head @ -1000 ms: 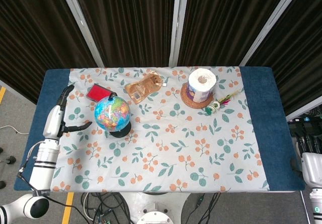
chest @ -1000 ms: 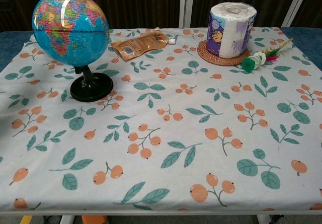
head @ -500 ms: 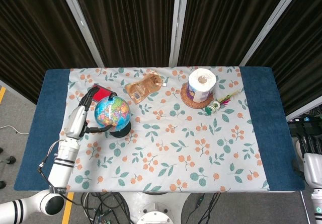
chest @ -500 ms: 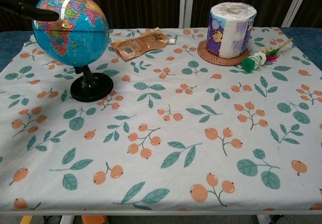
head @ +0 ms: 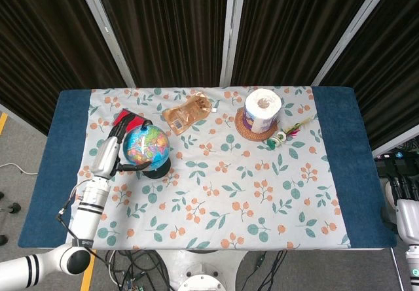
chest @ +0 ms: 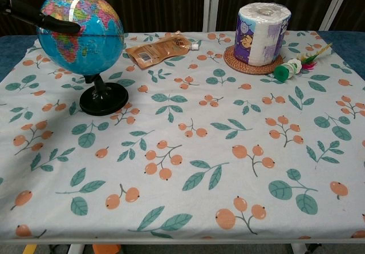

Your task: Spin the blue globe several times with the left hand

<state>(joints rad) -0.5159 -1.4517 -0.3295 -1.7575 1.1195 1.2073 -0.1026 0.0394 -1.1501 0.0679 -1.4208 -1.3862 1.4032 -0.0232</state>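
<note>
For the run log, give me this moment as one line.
phase: spin contact | left hand: fingers touching blue globe | right hand: idle beside the table | globe: upright on stand

Backdrop: dark pleated curtains (head: pixel 170 29) are hanging behind the table, split by pale metal posts (head: pixel 234 26).
Table: a floral cloth (head: pixel 262 193) is covering the middle, blue surface (head: pixel 340 147) showing at both ends.
Floor: grey, cables (head: pixel 131 271) trailing below.
</note>
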